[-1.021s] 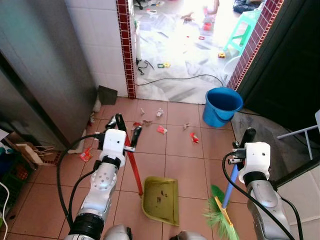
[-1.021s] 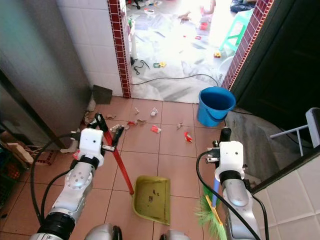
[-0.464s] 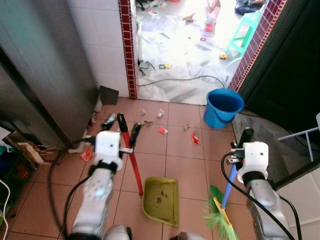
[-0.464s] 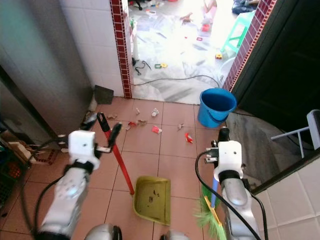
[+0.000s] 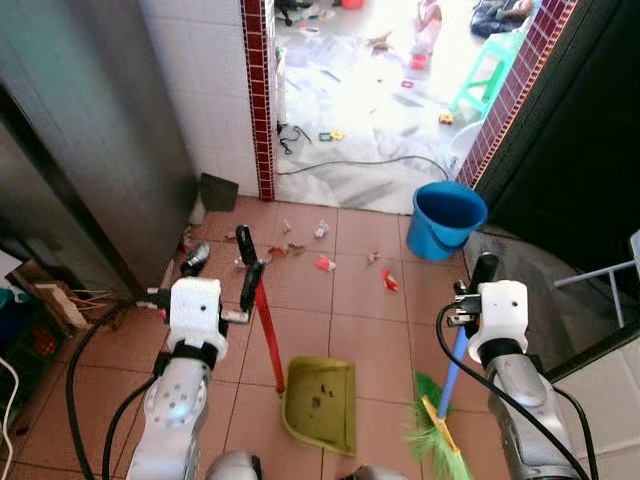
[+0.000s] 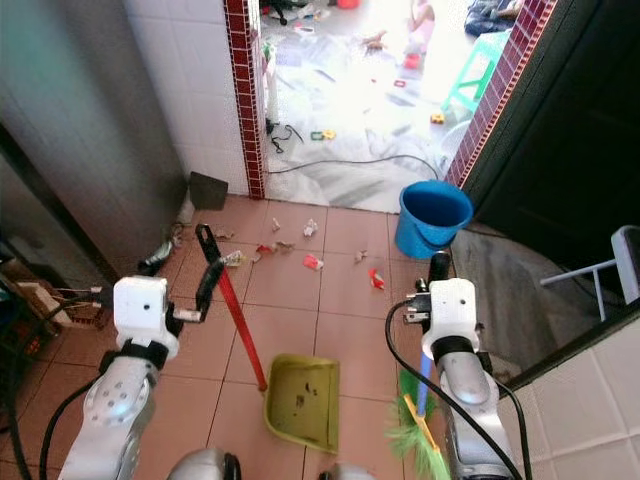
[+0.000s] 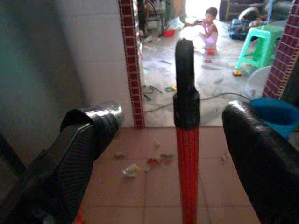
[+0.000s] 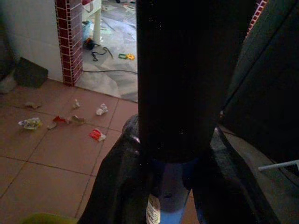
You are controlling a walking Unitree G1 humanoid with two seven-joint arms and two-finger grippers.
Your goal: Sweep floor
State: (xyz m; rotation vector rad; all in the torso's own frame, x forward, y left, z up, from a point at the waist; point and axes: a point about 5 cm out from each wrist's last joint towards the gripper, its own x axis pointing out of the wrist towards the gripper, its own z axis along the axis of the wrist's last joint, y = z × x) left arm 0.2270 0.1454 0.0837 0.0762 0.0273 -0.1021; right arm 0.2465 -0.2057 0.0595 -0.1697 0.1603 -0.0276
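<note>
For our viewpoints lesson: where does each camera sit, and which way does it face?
Left eye view: head, facing down at tiled floor, dustpan, both arms.
Right eye view: same scene, beside it.
Left wrist view: along open left jaws, red dustpan handle between.
Right wrist view: along right jaws shut on broom.
Both wrist views share the litter.

You are looking at a terracotta tiled floor (image 5: 350,310). The dustpan (image 5: 322,404) is yellow-green with a red handle (image 5: 266,335) capped in black. The broom (image 5: 440,425) has green bristles and a blue stick. The bucket (image 5: 446,217) is blue. Dark red mosaic tiles trim the white doorway wall (image 5: 256,90). The stool (image 5: 484,65) is green. Litter (image 5: 324,263) is red and white.
</note>
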